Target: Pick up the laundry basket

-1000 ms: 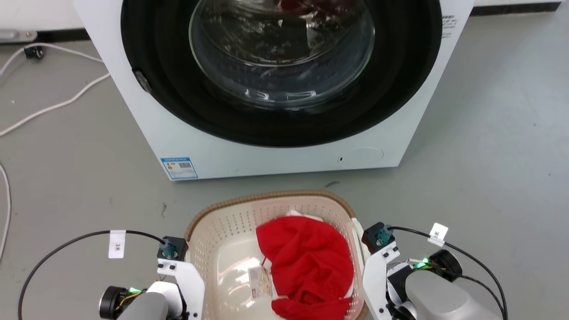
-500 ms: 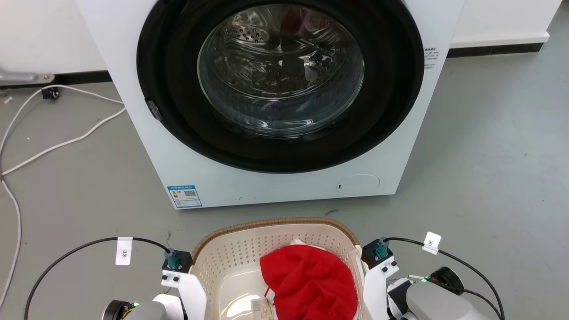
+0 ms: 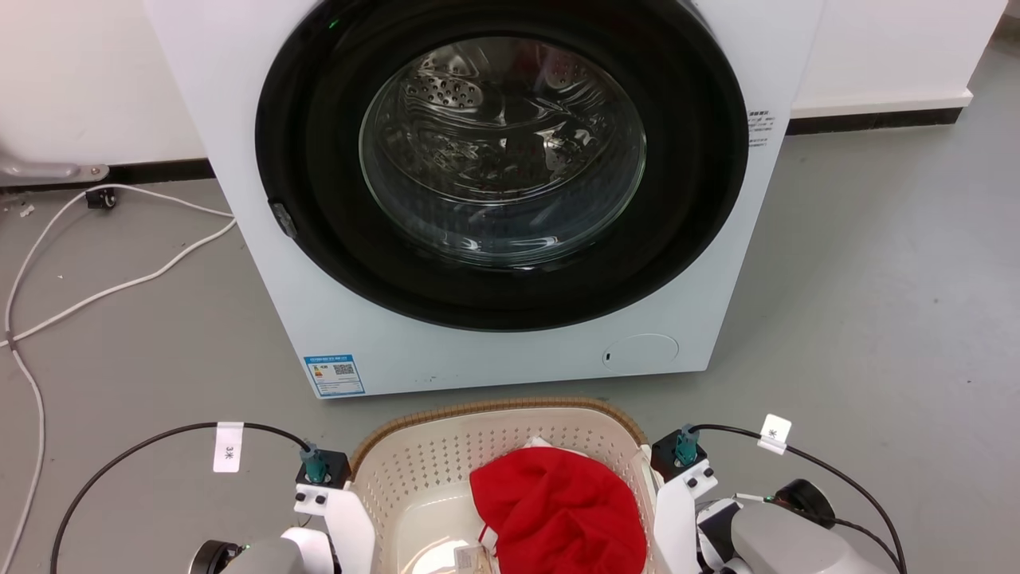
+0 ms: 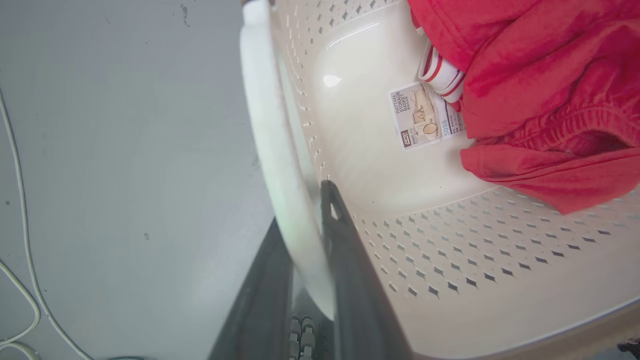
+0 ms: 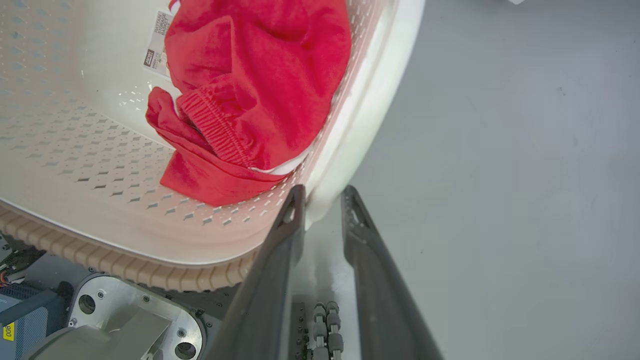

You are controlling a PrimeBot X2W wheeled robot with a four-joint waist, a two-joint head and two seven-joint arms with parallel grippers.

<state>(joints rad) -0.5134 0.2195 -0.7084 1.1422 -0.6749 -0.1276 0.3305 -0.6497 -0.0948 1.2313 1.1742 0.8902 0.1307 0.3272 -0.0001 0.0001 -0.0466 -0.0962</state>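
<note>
Standing just beyond the far rim of the laundry basket (image 3: 446,470), the white washing machine (image 3: 478,367) shows more of its round glass door than a second ago and sits lower in the head view. The whole picture has shifted, so the camera has moved rather than the machine. The basket has slid towards the bottom edge with it, and its brown rim now almost meets the machine's foot in the picture, where a strip of grey floor (image 3: 876,279) lay between them before. A crumpled red garment (image 3: 558,510) lies inside the basket, towards its right side, unchanged in shape. At the basket's left side, the left gripper (image 4: 302,220) is closed narrowly on the white handle (image 4: 272,140), one dark finger inside the wall and one outside. At the basket's right side, the right gripper (image 5: 324,192) pinches the other handle (image 5: 370,100) the same way. A small sticker (image 4: 425,115) sits on the basket's bottom, partly under the garment.
</note>
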